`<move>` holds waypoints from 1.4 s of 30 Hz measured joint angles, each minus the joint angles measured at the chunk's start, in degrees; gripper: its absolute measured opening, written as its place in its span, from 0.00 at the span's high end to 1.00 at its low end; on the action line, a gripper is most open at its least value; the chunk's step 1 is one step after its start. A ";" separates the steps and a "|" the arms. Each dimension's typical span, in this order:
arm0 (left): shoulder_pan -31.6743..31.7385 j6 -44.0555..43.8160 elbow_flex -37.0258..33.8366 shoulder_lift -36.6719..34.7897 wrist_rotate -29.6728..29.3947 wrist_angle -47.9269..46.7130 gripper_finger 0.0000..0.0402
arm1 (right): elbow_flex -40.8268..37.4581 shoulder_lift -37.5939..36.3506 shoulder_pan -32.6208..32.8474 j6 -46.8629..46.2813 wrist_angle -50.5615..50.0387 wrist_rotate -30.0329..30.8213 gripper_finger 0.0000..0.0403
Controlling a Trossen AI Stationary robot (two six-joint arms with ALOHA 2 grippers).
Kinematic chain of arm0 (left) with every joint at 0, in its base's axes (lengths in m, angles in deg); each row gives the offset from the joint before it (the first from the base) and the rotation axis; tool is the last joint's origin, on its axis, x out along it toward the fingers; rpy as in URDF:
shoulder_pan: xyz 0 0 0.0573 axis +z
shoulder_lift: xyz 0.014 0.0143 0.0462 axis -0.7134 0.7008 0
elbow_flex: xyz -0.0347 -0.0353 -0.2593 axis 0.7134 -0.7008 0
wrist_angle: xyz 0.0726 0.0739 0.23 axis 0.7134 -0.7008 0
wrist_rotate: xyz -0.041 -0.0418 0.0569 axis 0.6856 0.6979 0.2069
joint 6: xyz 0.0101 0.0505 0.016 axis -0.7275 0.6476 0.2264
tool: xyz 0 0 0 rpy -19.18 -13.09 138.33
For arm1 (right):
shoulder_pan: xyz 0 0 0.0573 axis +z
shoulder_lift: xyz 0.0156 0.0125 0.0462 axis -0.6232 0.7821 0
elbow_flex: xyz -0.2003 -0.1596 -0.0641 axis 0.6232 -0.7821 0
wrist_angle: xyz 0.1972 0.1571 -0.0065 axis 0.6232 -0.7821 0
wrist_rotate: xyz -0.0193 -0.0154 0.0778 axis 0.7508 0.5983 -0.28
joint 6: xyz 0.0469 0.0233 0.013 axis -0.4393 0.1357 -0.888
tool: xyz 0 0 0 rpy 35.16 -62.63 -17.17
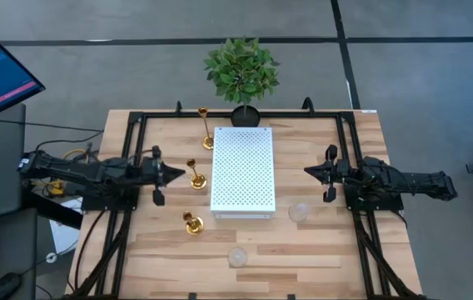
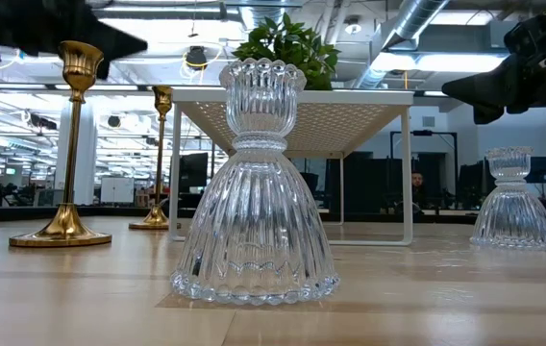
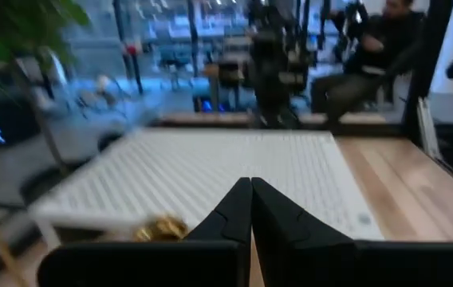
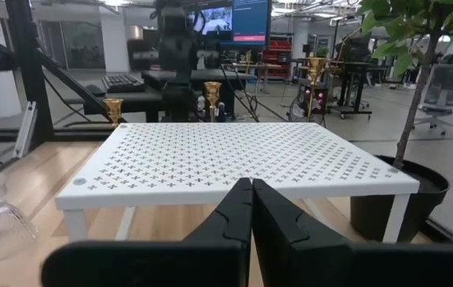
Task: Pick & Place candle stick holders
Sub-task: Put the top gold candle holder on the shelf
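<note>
Nothing is lifted yet: all five candle holders stand on the tabletop (image 1: 320, 250) around the white perforated stand (image 1: 242, 171). Three gold ones line up along the stand's left side: the tall gold holder (image 1: 206, 127) at the far end near the potted plant (image 1: 241, 71), the middle gold holder (image 1: 195, 173) beside the stand's long edge, and the short gold holder (image 1: 192, 222) by its near left corner. The two glass ones sit apart from them: one glass holder (image 1: 299, 212) just off the stand's near right corner, the other glass holder (image 1: 237, 257) nearer the front edge, roughly central.

The left claw (image 1: 175, 175) hangs with its fingers pressed together and nothing between them, its tip aimed right, straight at the middle gold holder, which stands just beyond it. The right claw (image 1: 310, 172) is likewise closed and empty, pointing left at the stand's right edge.

All holders stand upright, long axis vertical, so a sideways grip on the stem looks natural. The left arm is much nearer the gold three; the right arm is nearer the glass holder at the right corner, which lies toward the near side of that claw
</note>
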 joint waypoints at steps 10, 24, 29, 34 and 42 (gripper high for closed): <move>4.38 15.64 3.24 0.18 -20.45 1.65 0.98 | 0.00 -0.01 0.00 2.02 0.48 3.07 1.00; 25.86 21.88 3.28 1.88 -4.22 8.12 0.98 | -0.11 -0.02 -0.01 2.02 1.31 3.33 1.00; 35.95 20.22 3.28 7.22 0.29 10.27 0.98 | -0.11 -0.01 -0.01 2.02 1.40 3.29 1.00; 45.65 14.79 3.28 15.65 11.17 11.88 0.98 | -0.11 -0.01 -0.01 2.00 1.44 3.24 1.00; 58.39 8.02 3.28 31.50 28.43 21.65 0.98 | -0.11 -0.02 0.00 1.86 1.29 3.06 1.00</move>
